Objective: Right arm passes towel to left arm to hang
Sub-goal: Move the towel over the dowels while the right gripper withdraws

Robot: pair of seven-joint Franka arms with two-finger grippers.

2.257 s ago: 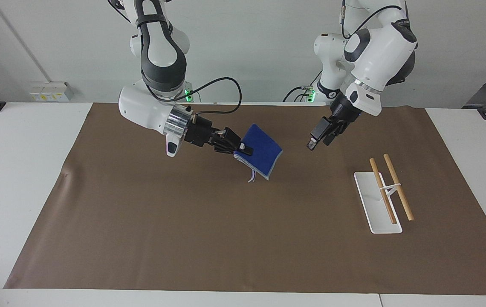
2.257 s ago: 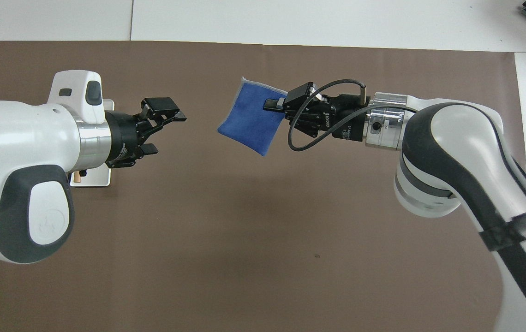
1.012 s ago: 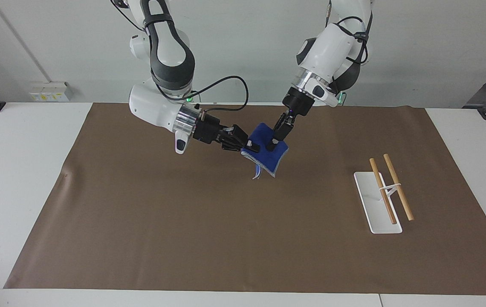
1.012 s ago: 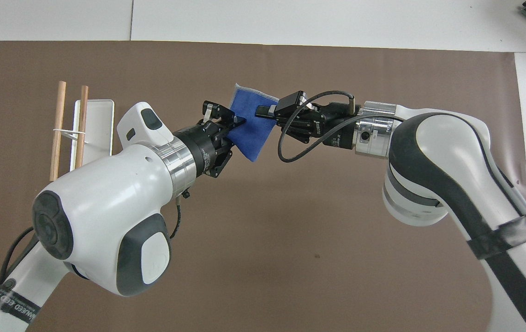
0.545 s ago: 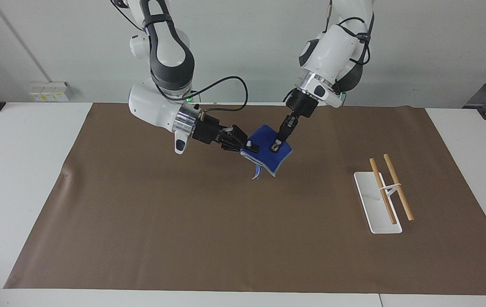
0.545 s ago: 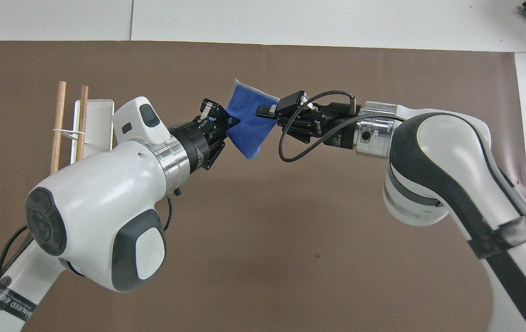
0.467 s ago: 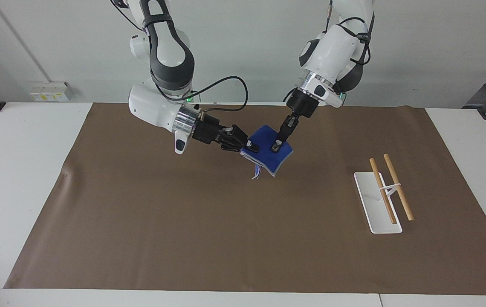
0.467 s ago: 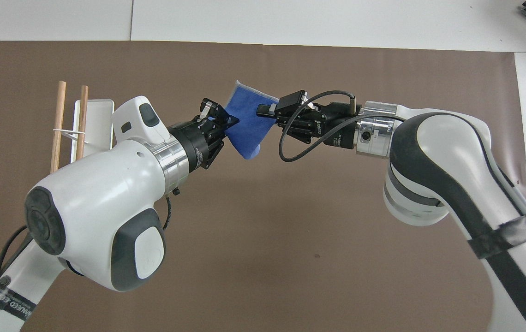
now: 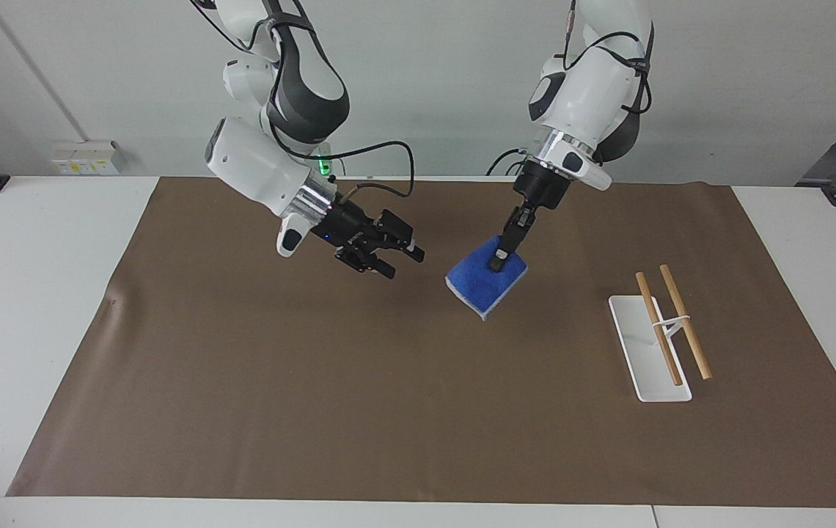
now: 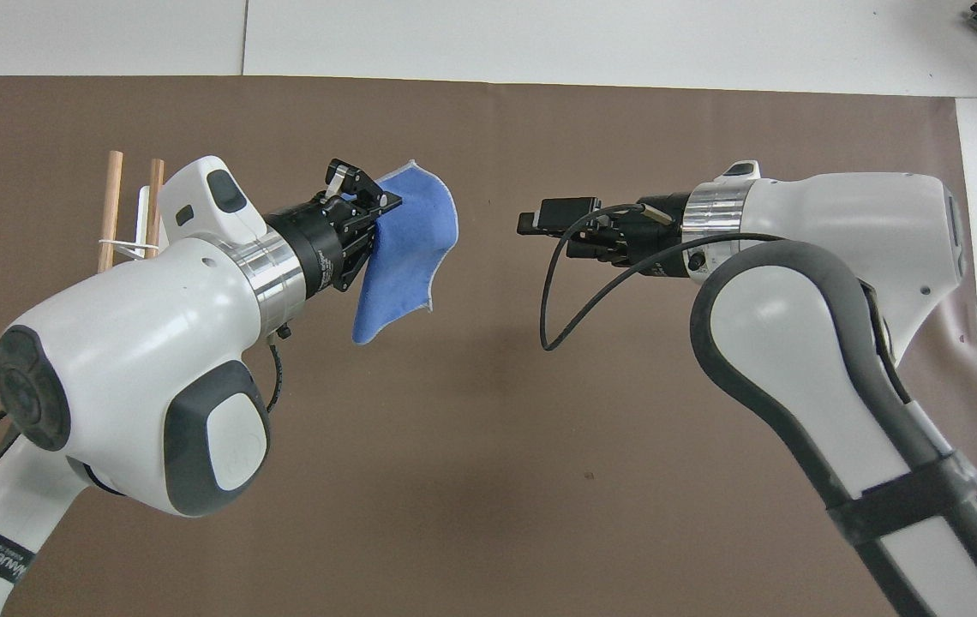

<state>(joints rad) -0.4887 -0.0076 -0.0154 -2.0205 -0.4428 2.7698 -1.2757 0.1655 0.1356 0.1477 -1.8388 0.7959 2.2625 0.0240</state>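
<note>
surface (image 9: 22, 308): white, under a brown mat (image 9: 301, 411) that fills most of the frame.
left arm (image 9: 587, 81): angled down from the upper frame to the centre, carrying the cloth in the air over the mat; likely posed to swing toward the rack.
right arm (image 9: 257, 161): upper frame, reaching to the centre, drawing back from the towel.
rack (image 9: 649, 352): white base with two wooden rods, mid-frame toward the left arm's end; no cloth on it yet.
towel (image 9: 484, 286): centre frame, royal blue with a pale grey stitched edge, drooping from its pinched top edge to a low point.
left gripper (image 9: 497, 262): clamped on the towel's top edge.
right gripper (image 9: 396, 262): fingers apart, beside the towel, not touching; handover judged done.
</note>
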